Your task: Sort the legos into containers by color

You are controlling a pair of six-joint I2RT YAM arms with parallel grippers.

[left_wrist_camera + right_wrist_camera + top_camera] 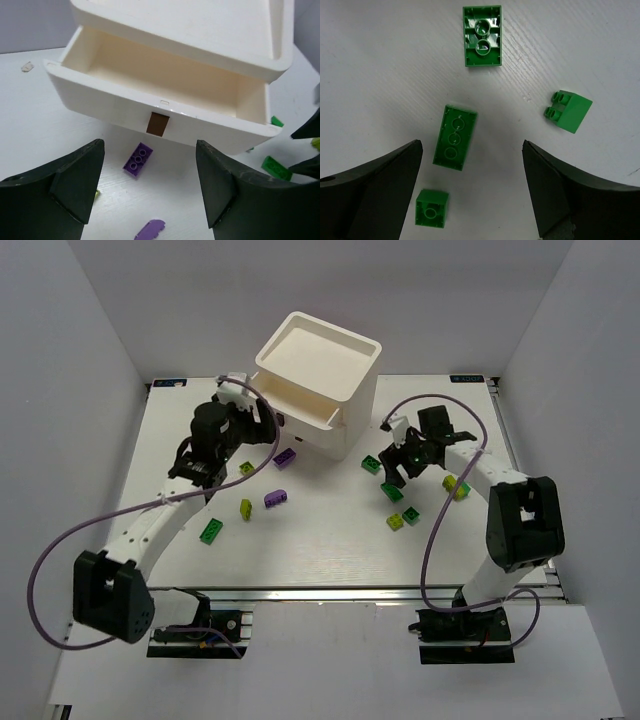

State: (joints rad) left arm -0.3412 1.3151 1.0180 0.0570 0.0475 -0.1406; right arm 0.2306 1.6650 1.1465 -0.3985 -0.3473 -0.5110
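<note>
The white mini chest (pixel 318 358) stands at the back centre with one drawer (pixel 165 80) pulled out; the drawer looks bare inside and its brown pull (pixel 159 124) faces my left gripper. My left gripper (pixel 260 432) is open and holds nothing, just in front of that drawer. A purple brick (pixel 138 159) lies well below its fingers on the table, and a second purple brick (pixel 150 230) lies nearer. My right gripper (pixel 394 466) is open and holds nothing, above several dark green bricks: a long one (pixel 455 137), a small square one (pixel 432 208), and two others (pixel 481 36) (pixel 568 111).
Lime bricks (pixel 246 468) (pixel 246 508) and a green brick (pixel 211 530) lie left of centre. Lime bricks (pixel 396 521) (pixel 458 487) and a green brick (pixel 411 514) lie near the right arm. White walls enclose the table on three sides.
</note>
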